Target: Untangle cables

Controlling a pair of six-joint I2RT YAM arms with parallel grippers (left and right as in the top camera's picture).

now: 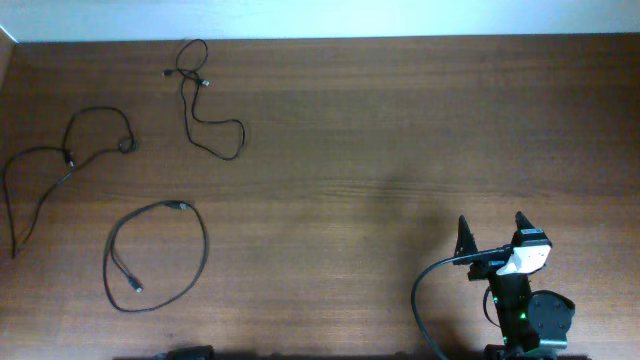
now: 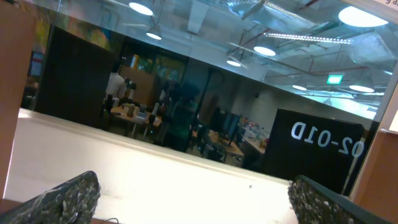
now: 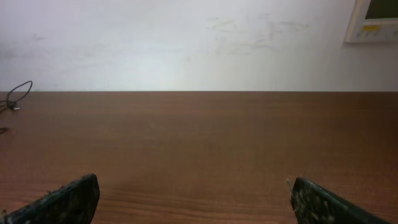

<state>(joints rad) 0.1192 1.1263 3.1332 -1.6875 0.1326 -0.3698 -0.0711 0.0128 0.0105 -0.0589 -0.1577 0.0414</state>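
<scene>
3 cables [image 1: 186,205] lie apart on the table [image 1: 380,120]; left hand [image 2: 196,208] and right hand [image 1: 491,225] wide open, holding nothing

The bench [image 1: 380,150] is brown wood grain, smooth with a soft sheen, and the cables [image 1: 183,206] on it are thin, black and matt, like rubber or plastic. The right hand [image 1: 491,225] has a white plastic-looking shell and dark fingers [image 3: 68,202] with a rough, speckled surface. The wall [image 3: 186,43] behind is matt white, faintly smudged.
</scene>
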